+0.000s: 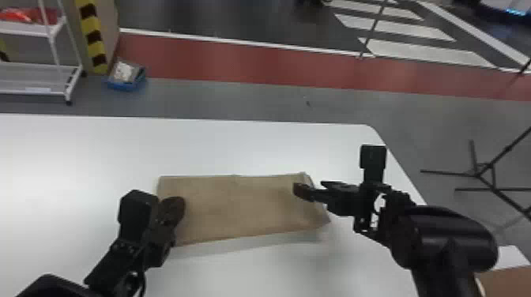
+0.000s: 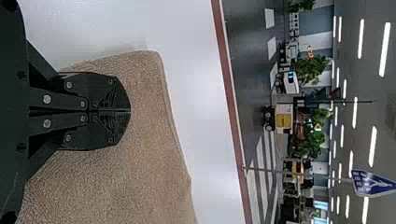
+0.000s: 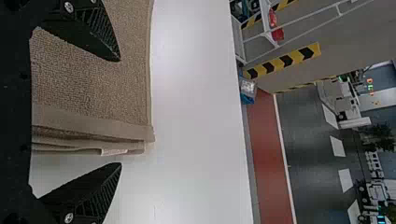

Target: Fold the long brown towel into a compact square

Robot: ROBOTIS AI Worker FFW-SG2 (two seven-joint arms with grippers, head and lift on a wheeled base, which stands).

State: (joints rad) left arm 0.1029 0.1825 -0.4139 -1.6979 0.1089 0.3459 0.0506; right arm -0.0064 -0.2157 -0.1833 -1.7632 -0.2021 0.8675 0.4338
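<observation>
The brown towel (image 1: pixel 245 209) lies folded into a flat, wide rectangle on the white table. My left gripper (image 1: pixel 178 204) is over its left end. The left wrist view has the left gripper (image 2: pixel 129 112) with both fingers together above the towel (image 2: pixel 135 177); no cloth can be seen pinched between them. At the towel's right end is my right gripper (image 1: pixel 310 187). Seen from the right wrist, the right gripper (image 3: pixel 119 112) stands open, one finger over the towel (image 3: pixel 84 79), the other beyond its layered end, above bare table.
The white table (image 1: pixel 79 154) extends past the towel, with its far edge behind and its right edge beneath the right arm. On the floor beyond are a white rack (image 1: pixel 35 67), a blue bin (image 1: pixel 125 76) and black stand legs (image 1: pixel 480 171).
</observation>
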